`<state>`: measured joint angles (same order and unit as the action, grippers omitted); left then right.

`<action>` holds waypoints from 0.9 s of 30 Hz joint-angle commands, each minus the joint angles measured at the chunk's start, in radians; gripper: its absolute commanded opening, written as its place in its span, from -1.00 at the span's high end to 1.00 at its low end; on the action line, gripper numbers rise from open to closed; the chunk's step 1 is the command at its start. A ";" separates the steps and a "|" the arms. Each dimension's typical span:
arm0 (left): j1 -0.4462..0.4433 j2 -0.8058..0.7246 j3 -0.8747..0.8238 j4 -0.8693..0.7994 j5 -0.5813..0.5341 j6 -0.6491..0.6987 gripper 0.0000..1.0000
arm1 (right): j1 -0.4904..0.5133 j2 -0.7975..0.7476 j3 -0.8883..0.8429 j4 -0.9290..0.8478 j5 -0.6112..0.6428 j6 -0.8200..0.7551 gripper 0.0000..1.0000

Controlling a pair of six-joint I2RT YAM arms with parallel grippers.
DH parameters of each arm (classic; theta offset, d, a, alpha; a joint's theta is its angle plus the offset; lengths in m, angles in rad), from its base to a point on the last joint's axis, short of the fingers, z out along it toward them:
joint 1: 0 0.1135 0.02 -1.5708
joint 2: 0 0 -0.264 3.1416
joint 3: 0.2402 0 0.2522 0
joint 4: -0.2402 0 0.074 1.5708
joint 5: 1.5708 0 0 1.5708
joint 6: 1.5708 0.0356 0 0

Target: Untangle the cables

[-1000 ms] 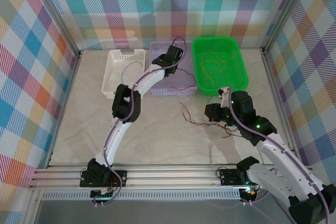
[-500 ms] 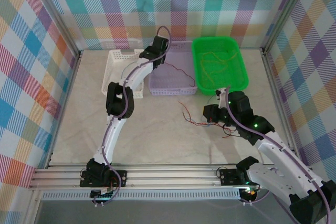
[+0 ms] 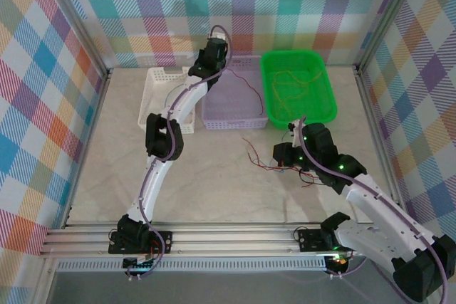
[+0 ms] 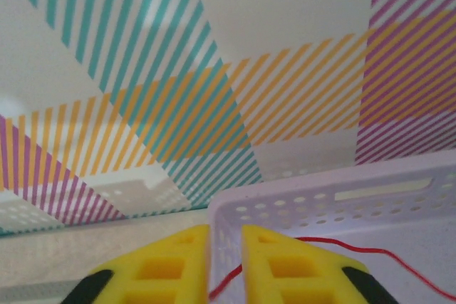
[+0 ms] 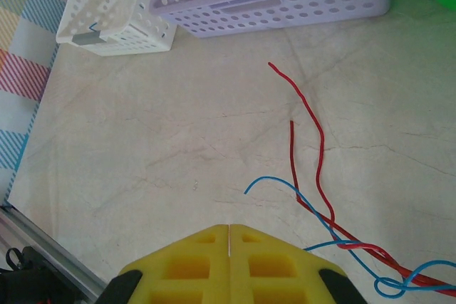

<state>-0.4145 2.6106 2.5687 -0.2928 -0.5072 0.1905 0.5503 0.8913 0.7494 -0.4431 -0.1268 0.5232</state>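
Note:
My left gripper point(image 3: 214, 52) hangs over the back left corner of the lilac basket point(image 3: 235, 123). In the left wrist view its yellow fingers point(image 4: 226, 229) stand a narrow gap apart, with a red cable point(image 4: 356, 250) running loosely through the gap and into the lilac basket point(image 4: 320, 191). From above, that cable point(image 3: 246, 90) trails across the basket to the right. A tangle of red and blue cables point(image 3: 262, 159) lies on the table beside my right gripper point(image 3: 281, 154). In the right wrist view its fingers point(image 5: 229, 227) are shut with nothing between them, the red cable point(image 5: 318, 149) and blue cable point(image 5: 285, 181) just to their right.
A green basket point(image 3: 298, 53) at the back right holds yellow-olive wires point(image 3: 292, 83). A white basket point(image 3: 152, 87) stands left of the lilac one, partly behind my left arm. Checked walls close in the back and both sides.
My left arm has swung back and to the left across the lilac basket, drawing the red cable along. Its jaws have parted. The right gripper has barely moved.

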 commanded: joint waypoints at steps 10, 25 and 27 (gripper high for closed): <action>-0.012 0.025 0.016 -0.139 0.019 -0.063 0.03 | 0.033 0.046 0.010 0.063 0.012 0.011 1.00; -0.030 -0.596 -0.684 -0.018 0.525 -0.502 -1.00 | 0.038 0.045 0.271 -0.111 0.039 -0.021 1.00; -0.034 -0.729 -0.887 0.109 0.581 -0.601 -1.00 | 0.037 0.058 0.331 -0.138 0.030 -0.031 1.00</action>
<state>-0.4362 2.0399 1.8648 -0.3851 -0.0845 -0.2260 0.5831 0.9401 1.0031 -0.5232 -0.1009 0.5255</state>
